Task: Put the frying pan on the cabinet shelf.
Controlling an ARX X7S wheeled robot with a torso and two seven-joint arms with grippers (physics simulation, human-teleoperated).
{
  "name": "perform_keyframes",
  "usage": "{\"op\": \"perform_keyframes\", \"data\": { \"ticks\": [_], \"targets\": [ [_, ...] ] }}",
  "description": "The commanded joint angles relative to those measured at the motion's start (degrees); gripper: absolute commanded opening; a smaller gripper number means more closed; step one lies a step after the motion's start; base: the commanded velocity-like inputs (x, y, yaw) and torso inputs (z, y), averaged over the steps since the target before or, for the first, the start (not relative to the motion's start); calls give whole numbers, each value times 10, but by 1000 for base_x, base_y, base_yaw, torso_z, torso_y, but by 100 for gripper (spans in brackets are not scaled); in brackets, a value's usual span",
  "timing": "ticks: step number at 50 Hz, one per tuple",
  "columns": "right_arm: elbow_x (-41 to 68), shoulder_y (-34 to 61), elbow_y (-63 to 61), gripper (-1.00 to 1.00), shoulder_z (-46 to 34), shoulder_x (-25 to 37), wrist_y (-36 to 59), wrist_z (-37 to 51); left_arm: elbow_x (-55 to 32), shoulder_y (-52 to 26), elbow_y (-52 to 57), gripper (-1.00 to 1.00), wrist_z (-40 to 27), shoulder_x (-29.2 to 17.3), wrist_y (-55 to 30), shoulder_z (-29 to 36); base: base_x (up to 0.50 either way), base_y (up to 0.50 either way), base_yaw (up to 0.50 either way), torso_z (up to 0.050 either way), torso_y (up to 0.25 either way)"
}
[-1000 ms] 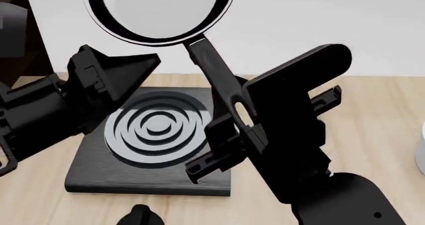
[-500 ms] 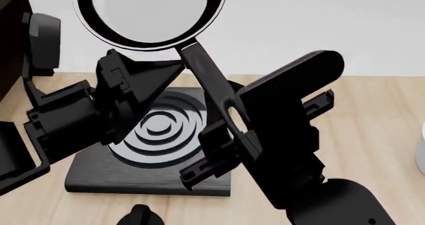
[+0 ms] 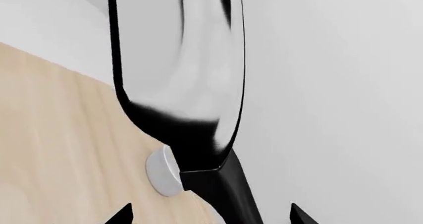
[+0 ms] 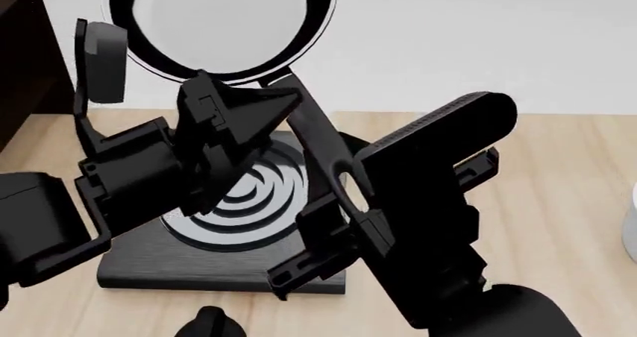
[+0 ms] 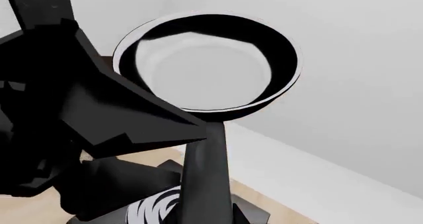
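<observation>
The frying pan (image 4: 219,24) is held high above the table, its glossy inside facing me, its handle slanting down to the right. My right gripper (image 4: 333,203) is shut on the handle's lower end. The right wrist view shows the pan (image 5: 205,65) and its handle running back between my right gripper's (image 5: 205,219) jaws. My left gripper (image 4: 274,106) is open, next to the handle just below the pan. In the left wrist view its fingertips (image 3: 122,216) stand wide apart on either side of the handle (image 3: 225,194). The dark cabinet (image 4: 20,54) shows at the far left edge.
A square black stove plate (image 4: 139,255) with concentric rings lies on the light wooden tabletop (image 4: 557,173) under both arms. A white bowl (image 4: 630,225) sits at the right edge; it also shows in the left wrist view (image 3: 162,172). A black knob (image 4: 209,322) is at the bottom.
My left arm has swung up and to the right, bringing its open gripper beside the pan's handle. The pan has shifted slightly left in the right gripper.
</observation>
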Motion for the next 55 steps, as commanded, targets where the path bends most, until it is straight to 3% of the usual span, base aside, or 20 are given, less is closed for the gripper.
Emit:
{"op": "perform_keyframes", "data": {
  "ticks": [1, 26, 32, 33, 54, 55],
  "targets": [
    [-6, 2, -13, -100, 20, -4, -19, -7, 10, 15, -13, 100, 39, 11, 44, 28, 0, 8, -10, 0, 0],
    [-2, -21, -16, -100, 20, 1, -36, -2, 41, -52, -167, 100, 132, 9, 120, 106, 0, 4, -5, 0, 0],
    [0, -26, -19, -100, 23, 1, -37, 0, 27, -45, -164, 100, 118, 10, 129, 112, 0, 4, -5, 0, 0],
    [0, -27, -19, -100, 23, 1, -38, 1, 26, -43, -163, -100, 118, 9, 131, 113, 0, 0, 0, 0, 0],
    [3, -50, -22, -100, 26, 1, -52, 9, 4, -20, -54, -100, 55, -4, 180, 126, 0, 4, -6, 0, 0],
    [1, -53, -26, 100, 24, 3, -52, 12, 22, -24, -52, -100, 67, -13, 178, 141, 0, 0, 0, 10, 0]
  ]
}}
